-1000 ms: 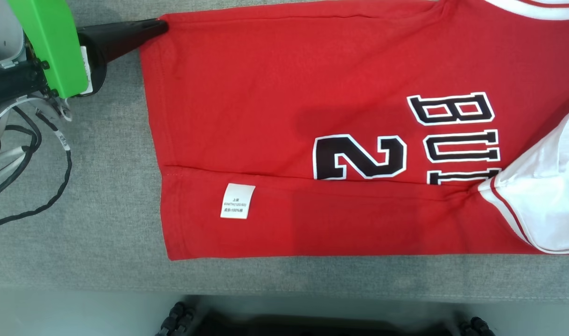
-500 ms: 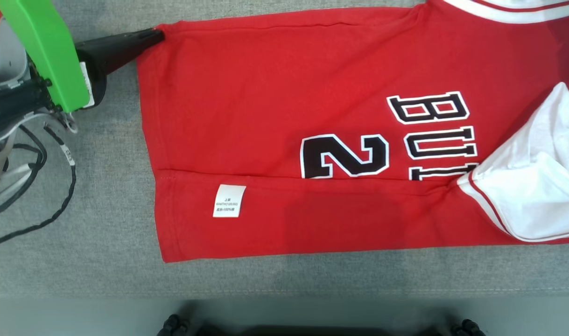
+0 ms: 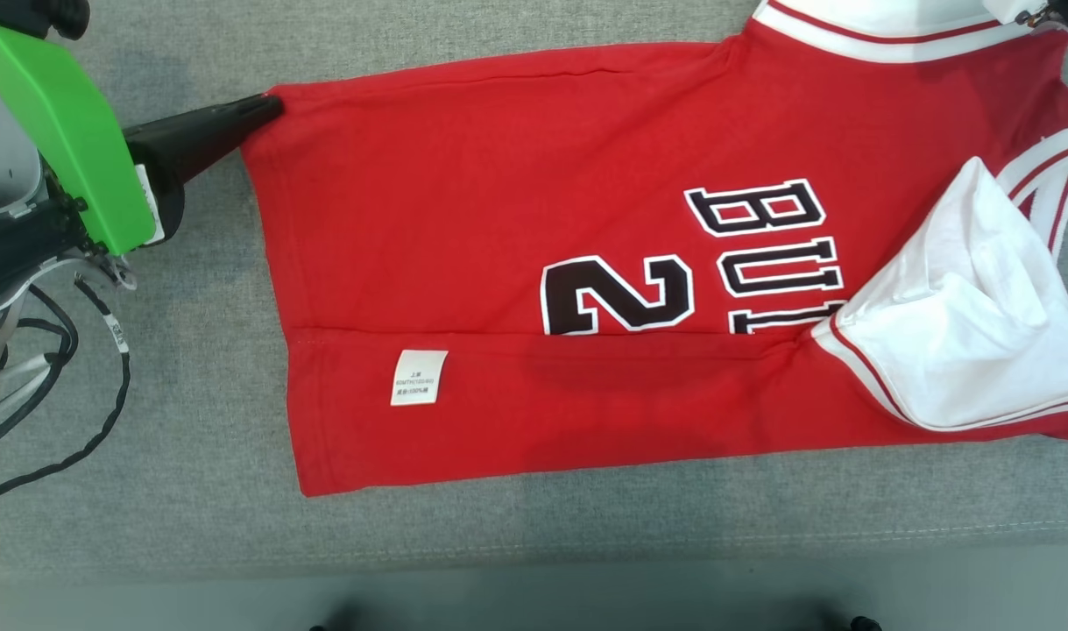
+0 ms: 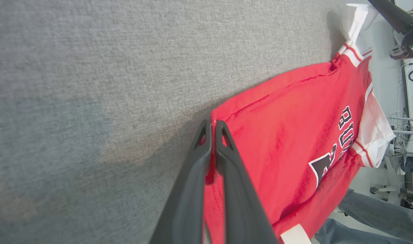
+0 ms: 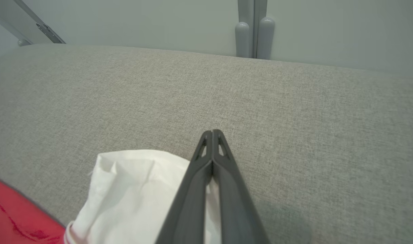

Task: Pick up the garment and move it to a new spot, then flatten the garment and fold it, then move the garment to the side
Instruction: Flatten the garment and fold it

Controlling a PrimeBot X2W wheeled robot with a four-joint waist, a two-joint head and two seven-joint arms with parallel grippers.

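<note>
The garment (image 3: 516, 219) is a red jersey with white sleeves and black "2" and "BUL" lettering, spread on the grey table (image 3: 192, 368). Its near long edge is folded over, showing a white care tag (image 3: 418, 378). My left gripper (image 3: 269, 107) is shut on the far hem corner; in the left wrist view red cloth (image 4: 287, 128) is pinched between the shut fingers of this gripper (image 4: 211, 124). My right gripper (image 5: 212, 133) is shut on the far white sleeve (image 5: 131, 189), with white cloth showing between its fingers. The near white sleeve (image 3: 954, 342) lies folded onto the red body.
Black cables (image 3: 104, 386) and the green cover (image 3: 69, 149) of my left arm sit left of the garment. The table's front edge (image 3: 534, 548) runs close below the jersey. A person's legs in jeans (image 4: 379, 217) stand beyond the table. Grey posts (image 5: 253, 37) rise behind it.
The head view has shifted, so the jersey sits further left and lower in it. My left gripper keeps its hold on the hem corner. My right gripper has shut.
</note>
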